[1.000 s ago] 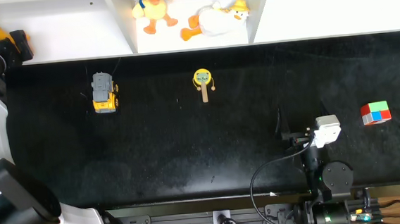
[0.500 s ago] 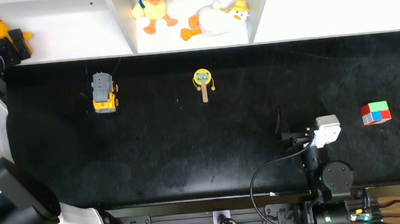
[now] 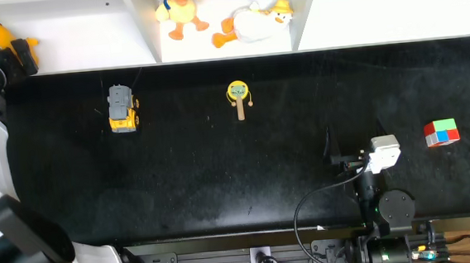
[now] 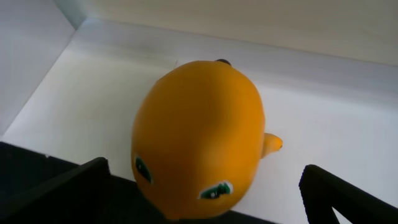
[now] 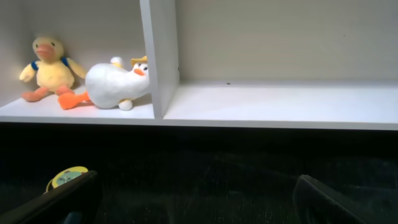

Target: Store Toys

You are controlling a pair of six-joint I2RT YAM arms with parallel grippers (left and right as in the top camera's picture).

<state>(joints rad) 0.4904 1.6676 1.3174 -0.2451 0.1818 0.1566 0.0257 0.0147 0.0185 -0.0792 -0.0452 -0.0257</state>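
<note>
The left arm stretches to the table's (image 3: 221, 166) far left corner, its left claw (image 4: 205, 165) at the shelf's (image 4: 323, 118) left compartment, released, with fingers spread wide on either side of the orange toy (image 4: 199, 130). The toy sits in that compartment with a gap showing to each finger. The right arm is folded low near its base, with the right claw (image 5: 196, 177) open and facing the shelf.

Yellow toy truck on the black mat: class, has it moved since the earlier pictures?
No. The yellow toy truck sits at the same spot below the white shelf edge in every top view.
</note>
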